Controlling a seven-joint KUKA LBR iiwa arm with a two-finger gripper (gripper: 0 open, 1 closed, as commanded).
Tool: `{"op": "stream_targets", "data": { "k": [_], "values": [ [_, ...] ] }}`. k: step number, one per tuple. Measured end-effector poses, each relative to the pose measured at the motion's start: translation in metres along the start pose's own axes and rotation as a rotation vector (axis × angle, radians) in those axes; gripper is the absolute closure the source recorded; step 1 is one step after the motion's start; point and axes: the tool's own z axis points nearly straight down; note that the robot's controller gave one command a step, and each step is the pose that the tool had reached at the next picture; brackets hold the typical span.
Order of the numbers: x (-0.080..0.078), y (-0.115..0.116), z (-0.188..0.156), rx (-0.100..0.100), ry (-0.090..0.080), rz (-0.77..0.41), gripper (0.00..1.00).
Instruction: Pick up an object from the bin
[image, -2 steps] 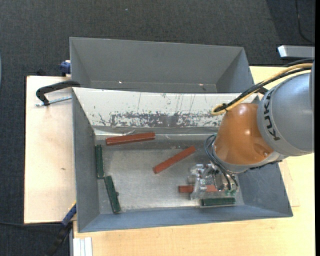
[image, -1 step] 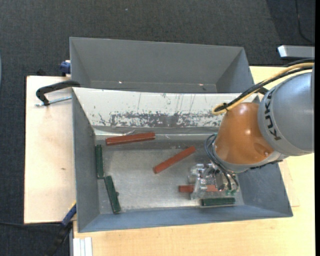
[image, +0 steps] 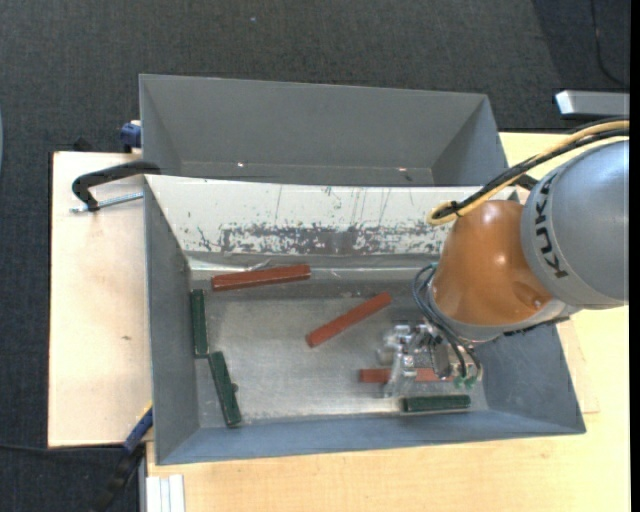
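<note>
Gripper (image: 408, 362), jaw state not discernible, low over a short red stick (image: 375, 376) near the front right corner of the bin (image: 165, 330); risk: adjacent green stick (image: 435, 403) or right wall may foul the grasp

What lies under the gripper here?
A short red stick on the bin floor runs under the gripper; its middle is covered, so one piece or two cannot be told.

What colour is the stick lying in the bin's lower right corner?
The stick is dark green, clearest in the camera view.
</note>
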Motion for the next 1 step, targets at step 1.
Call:
{"op": "stream_targets", "data": {
  "k": [1],
  "values": [
    [-0.0013,0.0001,-0.0122,0.0,-0.006,0.0,1.0]
  ]
}}
